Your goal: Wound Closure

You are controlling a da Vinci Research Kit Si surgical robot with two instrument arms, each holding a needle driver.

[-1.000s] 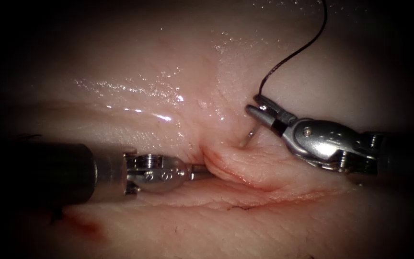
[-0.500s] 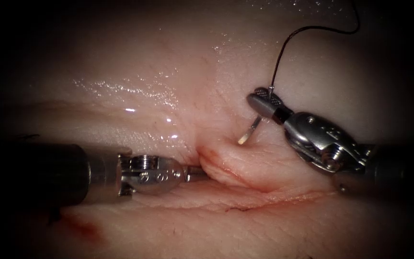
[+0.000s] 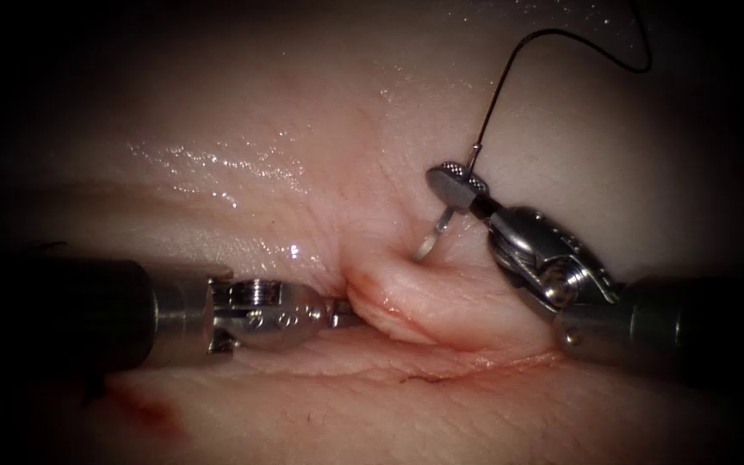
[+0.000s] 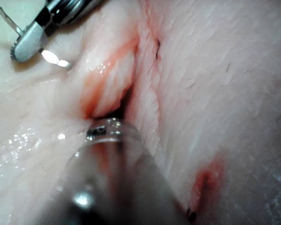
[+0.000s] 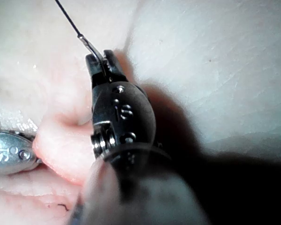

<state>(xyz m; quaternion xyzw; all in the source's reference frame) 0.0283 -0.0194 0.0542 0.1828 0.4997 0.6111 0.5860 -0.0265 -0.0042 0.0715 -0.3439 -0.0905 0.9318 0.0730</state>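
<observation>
The tissue (image 3: 243,185) has a cut (image 3: 475,349) running across the endoscope view. My left tool (image 3: 348,312) reaches in from the left, its jaws tucked under the raised lip (image 3: 424,297) at the cut's left end and shut on that edge. The same tool (image 4: 107,133) and lip (image 4: 110,79) appear in the left wrist view. My right tool (image 3: 451,178) is shut on the curved needle (image 3: 434,232) near its thread end. The needle's point touches the tissue just above the lip; I cannot tell whether it has entered. Thread (image 3: 510,65) arcs upward from the needle's tail.
Red fluid (image 3: 152,413) stains the tissue near the left shaft, also seen as red fluid (image 4: 203,180). The right tool (image 5: 100,63) holds the needle tail (image 5: 91,47) with thread (image 5: 65,11) leading off; the left tool (image 5: 9,152) lies beside the lip (image 5: 61,150).
My right tool has rolled and shifted left, swinging the needle's point leftward toward the lip's base. The left tool has drawn slightly left with the lip. The thread now bows over to the right.
</observation>
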